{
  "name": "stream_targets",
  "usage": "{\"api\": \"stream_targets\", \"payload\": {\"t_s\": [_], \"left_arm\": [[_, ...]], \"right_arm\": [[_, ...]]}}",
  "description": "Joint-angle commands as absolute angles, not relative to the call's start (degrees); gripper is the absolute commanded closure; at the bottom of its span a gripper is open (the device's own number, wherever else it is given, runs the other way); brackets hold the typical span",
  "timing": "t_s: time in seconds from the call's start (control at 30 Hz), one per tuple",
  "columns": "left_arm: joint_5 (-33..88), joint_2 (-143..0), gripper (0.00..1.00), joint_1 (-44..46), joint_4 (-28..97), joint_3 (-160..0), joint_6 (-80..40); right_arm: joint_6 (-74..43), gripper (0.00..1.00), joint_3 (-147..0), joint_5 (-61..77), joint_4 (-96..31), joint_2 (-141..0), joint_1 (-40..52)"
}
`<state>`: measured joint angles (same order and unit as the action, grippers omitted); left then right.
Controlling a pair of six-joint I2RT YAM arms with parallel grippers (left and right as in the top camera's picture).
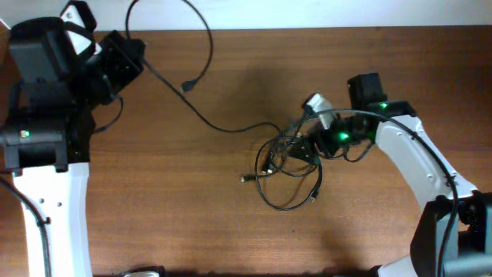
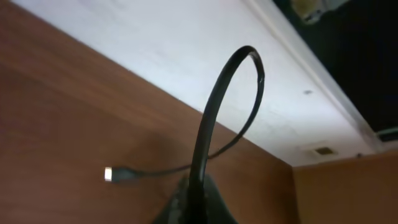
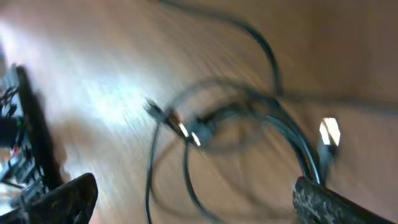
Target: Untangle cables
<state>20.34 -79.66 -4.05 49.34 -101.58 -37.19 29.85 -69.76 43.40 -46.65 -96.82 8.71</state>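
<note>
One black cable runs from my left gripper at the back left across the table to the tangle. Its free end arcs past the table's back edge and ends in a plug. In the left wrist view the gripper is shut on this cable, whose plug hangs above the wood. The remaining cables lie in loose overlapping loops right of centre. My right gripper hangs open over the tangle's upper part. In the blurred right wrist view its gripper straddles loops, with a silver plug near the right finger.
The table is brown wood; a white surface runs behind its back edge. The left arm's white base stands at the left edge, the right arm's base at the right front corner.
</note>
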Motion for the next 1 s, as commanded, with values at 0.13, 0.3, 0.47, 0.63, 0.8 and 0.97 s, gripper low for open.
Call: {"api": "stream_targets", "payload": {"t_s": [0.13,0.3,0.47,0.63,0.8,0.97], "left_arm": [[28.38,-79.05,1.00,-1.96,46.41,-102.06,-40.71],[33.98,-78.91,1.00,-1.96,44.18,-102.06,-41.60],[35.94,-78.76,1.00,-1.96,43.07,-102.06,-44.36],[38.20,-78.76,1.00,-1.96,42.22,-102.06,-44.36],[38.22,-78.76,1.00,-1.96,42.04,-102.06,-45.60],[37.89,-78.72,1.00,-2.02,42.04,-102.06,-45.52]], "right_arm": [[37.50,0.02,-70.67,39.18,-33.67,-97.25,16.53],[37.52,0.00,-70.67,33.21,-26.65,-99.63,18.81],[37.50,0.00,-70.67,33.67,-21.21,-105.47,18.92],[37.47,0.01,-70.67,34.28,-16.23,-109.06,20.05],[37.52,0.22,-70.67,33.76,-13.39,-110.43,21.37],[36.12,0.96,-70.70,33.80,-14.39,-110.41,19.77]]}}
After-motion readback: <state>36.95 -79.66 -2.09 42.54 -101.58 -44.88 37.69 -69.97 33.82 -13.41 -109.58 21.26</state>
